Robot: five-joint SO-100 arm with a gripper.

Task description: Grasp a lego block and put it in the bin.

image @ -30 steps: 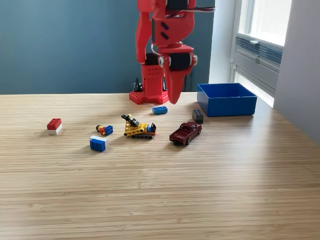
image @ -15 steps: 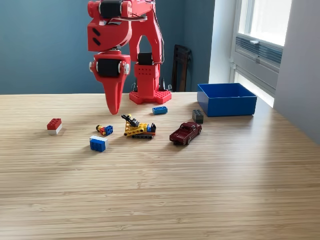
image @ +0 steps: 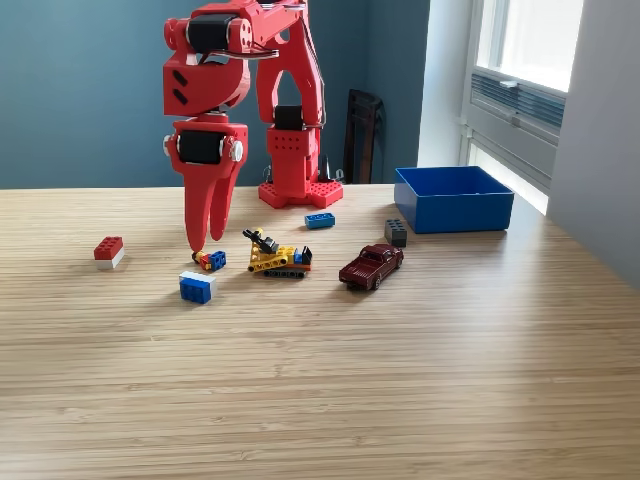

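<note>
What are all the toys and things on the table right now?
Red and white block: one, far toward the exterior view's left.
Blue and white block: one, nearest the camera.
Small multicoloured piece: one, red, yellow and blue, just below the gripper tips.
Yellow vehicle: one, middle.
Blue flat block: one, near the arm's base.
Dark grey block: one, beside the bin.
Dark red toy car: one.
Bin: one, blue, exterior view's right.
Gripper: red, slightly open, pointing down.

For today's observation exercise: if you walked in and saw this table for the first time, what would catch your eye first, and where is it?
The big red robot arm towers at the back of the wooden table, its gripper pointing down just above a small multicoloured block. At the exterior view's right sits the blue bin, with a dark red toy car and a yellow toy vehicle mid-table.
</note>
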